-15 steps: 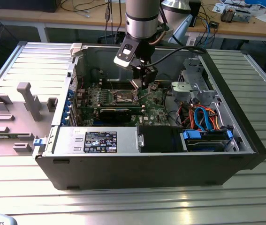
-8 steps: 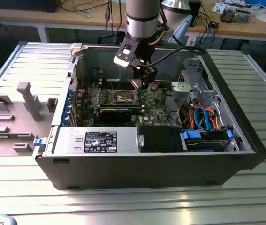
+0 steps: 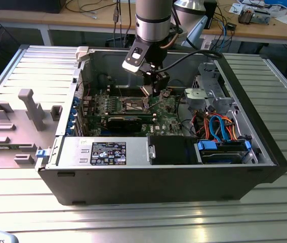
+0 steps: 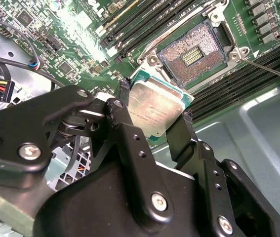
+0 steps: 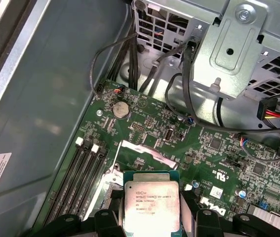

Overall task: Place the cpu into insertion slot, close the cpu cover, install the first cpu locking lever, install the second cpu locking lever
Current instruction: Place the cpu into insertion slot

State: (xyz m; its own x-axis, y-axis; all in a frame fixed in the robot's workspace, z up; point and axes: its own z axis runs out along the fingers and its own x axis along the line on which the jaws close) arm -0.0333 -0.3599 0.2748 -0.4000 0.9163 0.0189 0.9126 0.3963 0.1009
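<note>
Ribbed metal covers one table (image 3: 133,223), and on it lies one open computer case (image 3: 158,182) with the arm reaching down into it. Below the claw (image 3: 156,86), on the floor of the case, sits one green circuit board (image 5: 144,106).

The claw is clamped on the cpu (image 4: 154,111). In the second wrist view its two black fingers (image 4: 181,131) press on opposite edges of the plate. The cpu hangs in the air, face out, and touches nothing but the fingers. It is near the insertion slot (image 4: 193,55), which lies just past the claw tips and lower down, and it is not yet over the slot.

The slot's dark pin field is bare. In the first wrist view a silvery frame (image 5: 142,148) stands tilted just beyond the claw, and I take it for the cpu cover, open. One thin wire lever (image 4: 270,68) is swung clear to the far side of the slot. I cannot pick out a second.

The first step looks to be in hand: the cpu is carried but not seated, and the cover and levers are undone. Seating it would, I judge, need the plate squared to the slot's rim, centred over it and lowered flat without scraping the pins.

By count there are one claw, two fingers, one slot and one cpu.
</note>
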